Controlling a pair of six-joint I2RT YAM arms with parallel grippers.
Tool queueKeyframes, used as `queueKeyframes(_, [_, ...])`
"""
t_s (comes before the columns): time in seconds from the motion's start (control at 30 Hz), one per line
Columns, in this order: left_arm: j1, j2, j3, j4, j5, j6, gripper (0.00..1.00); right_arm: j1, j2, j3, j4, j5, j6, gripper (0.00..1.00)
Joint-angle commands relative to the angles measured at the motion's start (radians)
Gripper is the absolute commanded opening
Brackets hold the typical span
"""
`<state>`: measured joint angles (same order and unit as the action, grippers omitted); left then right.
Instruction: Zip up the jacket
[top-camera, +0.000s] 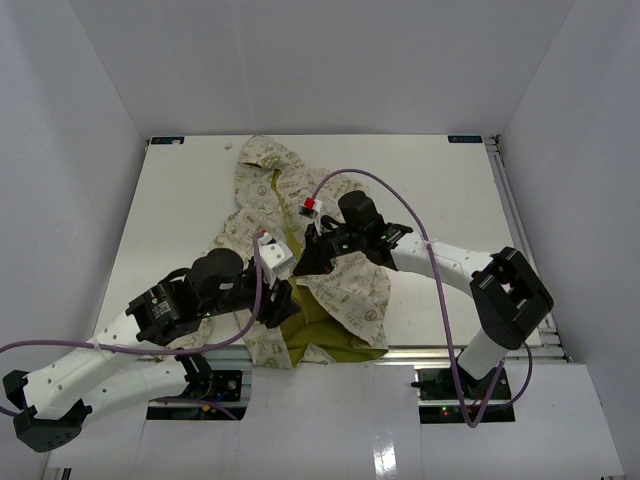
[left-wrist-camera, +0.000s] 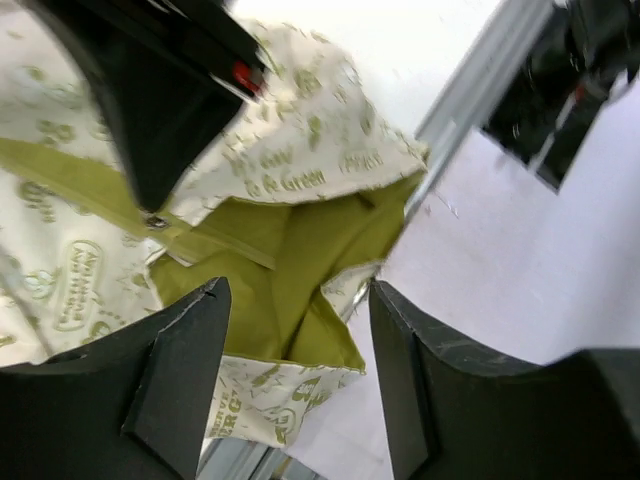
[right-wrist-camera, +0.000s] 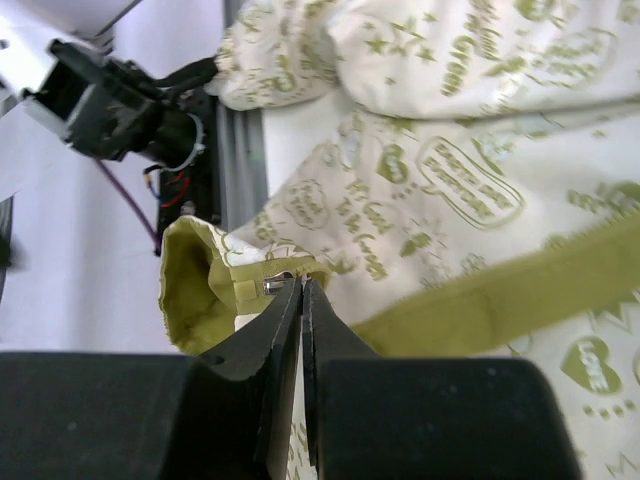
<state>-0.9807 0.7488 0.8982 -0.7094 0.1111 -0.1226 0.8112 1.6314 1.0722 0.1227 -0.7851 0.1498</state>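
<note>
At the near edge of the table, the hem of the jacket is seen spilling over the metal rail, its olive-green lining turned up and exposed. Just above that hem, the left gripper is held with its jaws well apart. In the left wrist view, the two dark fingers are set either side of a gap, and nothing is gripped between them. The folded green lining and cream printed fabric of the jacket are seen beyond.

A little farther in, the right gripper is held raised at the front of the garment. Its jaws are closed tight. From the right wrist camera, the gripper is shown with its tips pinched on the jacket's green-lined edge, right by a small metal zipper piece. The same gripper is caught in the left wrist view, its point meeting the green edge strip.

Beyond both grippers, the jacket is spread flat up the middle of the table, cream side up. Its hood is laid towards the far edge.
</note>
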Motion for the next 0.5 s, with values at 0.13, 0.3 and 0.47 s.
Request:
queueKeyframes(0.13, [-0.001, 0.164, 0.318, -0.176, -0.234, 0.028, 0.63, -0.010, -0.131, -0.018, 0.031, 0.109, 0.078, 0.08])
queueKeyframes(0.3, [-0.001, 0.228, 0.330, -0.201, -0.285, 0.071, 0.57, -0.009, -0.153, 0.001, 0.046, 0.071, 0.134, 0.08])
queueKeyframes(0.47, [-0.003, 0.194, 0.281, -0.162, -0.246, 0.156, 0.56, -0.011, -0.162, 0.023, 0.050, 0.038, 0.181, 0.08])
